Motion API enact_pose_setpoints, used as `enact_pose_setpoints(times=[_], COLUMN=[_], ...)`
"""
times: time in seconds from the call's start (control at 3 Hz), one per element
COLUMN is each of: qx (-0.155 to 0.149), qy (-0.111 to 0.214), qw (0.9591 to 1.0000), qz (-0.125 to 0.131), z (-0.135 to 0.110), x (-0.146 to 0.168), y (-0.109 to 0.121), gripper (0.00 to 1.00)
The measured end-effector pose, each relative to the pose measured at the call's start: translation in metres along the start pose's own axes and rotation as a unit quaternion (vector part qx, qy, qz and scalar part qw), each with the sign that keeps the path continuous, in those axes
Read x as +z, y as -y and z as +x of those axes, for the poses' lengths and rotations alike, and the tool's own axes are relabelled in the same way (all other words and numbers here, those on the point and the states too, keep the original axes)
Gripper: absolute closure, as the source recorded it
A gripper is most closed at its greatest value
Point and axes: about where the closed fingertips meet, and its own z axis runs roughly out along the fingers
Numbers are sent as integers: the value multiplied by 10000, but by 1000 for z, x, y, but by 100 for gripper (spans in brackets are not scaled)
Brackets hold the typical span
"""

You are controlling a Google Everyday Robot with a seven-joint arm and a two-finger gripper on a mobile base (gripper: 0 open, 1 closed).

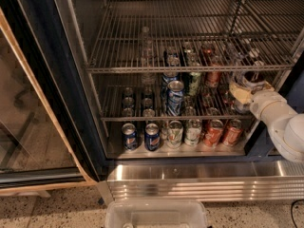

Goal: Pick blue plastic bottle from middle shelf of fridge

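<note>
The fridge (57,80) has a dark blue frame and stands open. A tall blue can, with a blue-and-white label and a pale top, stands upright near the front centre of the middle shelf (118,118), a wire rack. Cans stand around and behind it. My gripper (240,93) sits at the right end of the middle shelf, on a white arm (280,120) that reaches in from the right. It is well to the right of that can and apart from it, with cans in between. A dark round container (254,76) is just above the gripper.
Blue, silver and red cans (152,136) line the fridge floor below. The upper wire rack (190,69) is empty; a clear bottle (147,46) and several cans show through it from the shelf below. The glass door (28,127) is at left. A ribbed steel strip (199,184) and a white bin (156,213) lie below.
</note>
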Motion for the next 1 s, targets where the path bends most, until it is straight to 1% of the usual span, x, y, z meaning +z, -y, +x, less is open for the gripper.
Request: enact_pose_setpoints(times=[0.33,0.67,1.0], qx=[0,0,0], qy=[0,0,0], qw=[10000,10000,10000], qz=[0,-1,-1], z=[0,0,-2], x=[0,0,0], y=[0,0,0], gripper=[60,85,100])
